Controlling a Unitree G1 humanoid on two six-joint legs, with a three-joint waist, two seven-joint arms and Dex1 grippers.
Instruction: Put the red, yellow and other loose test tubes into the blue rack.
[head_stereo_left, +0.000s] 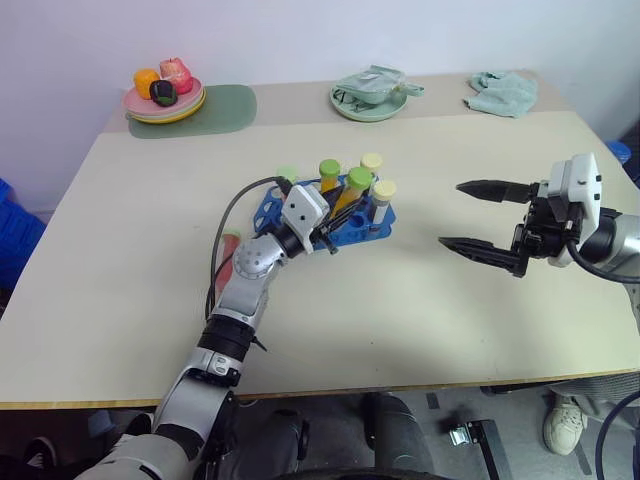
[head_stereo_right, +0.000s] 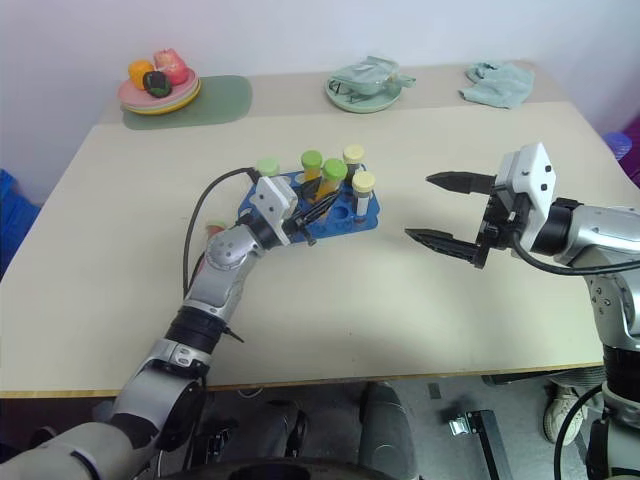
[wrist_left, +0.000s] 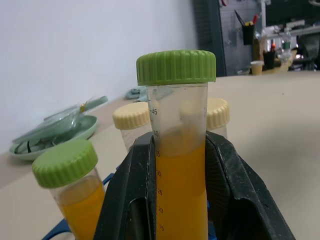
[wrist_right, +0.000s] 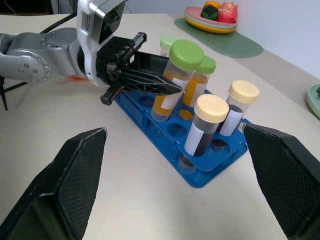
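Left gripper (wrist_right: 150, 80) clamped on a yellow-orange test tube (wrist_right: 175, 75), steadying it upright in the blue rack (wrist_right: 200, 165) near the tabletop's centre; right gripper (head_stereo_left: 482, 220) waits, fingers apart.

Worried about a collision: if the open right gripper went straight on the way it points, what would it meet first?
Probably the blue rack, nearest the pale-capped dark tubes; right gripper has bare table before it.
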